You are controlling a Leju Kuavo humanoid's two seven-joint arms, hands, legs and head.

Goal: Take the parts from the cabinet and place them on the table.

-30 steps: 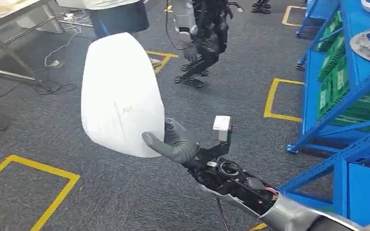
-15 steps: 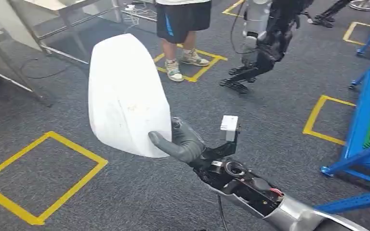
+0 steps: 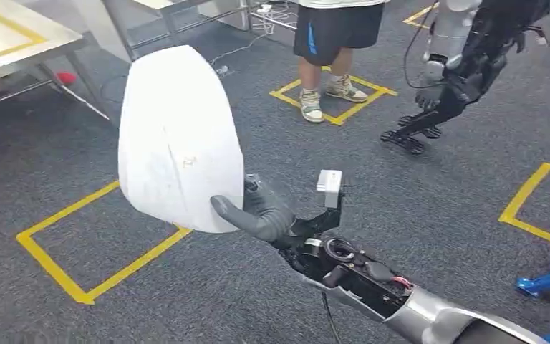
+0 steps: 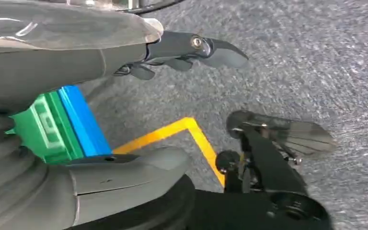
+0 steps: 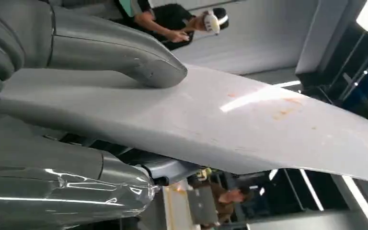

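Right hand [image 3: 258, 211] pinching the white panel [image 3: 179, 136], held upright above the carpet
Only my thumb [image 5: 124, 57] and fingers clamp its lower edge; walking sway could lever it loose before I reach the table [image 3: 14, 32]

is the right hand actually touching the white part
Touching. In the right wrist view the right hand's thumb presses flat on the white part; the head view shows that thumb hooked over its lower edge.

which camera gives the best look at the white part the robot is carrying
The head view: the whole white part shows, held at its lower edge by the right hand. The right wrist view shows its surface close up, cropped.
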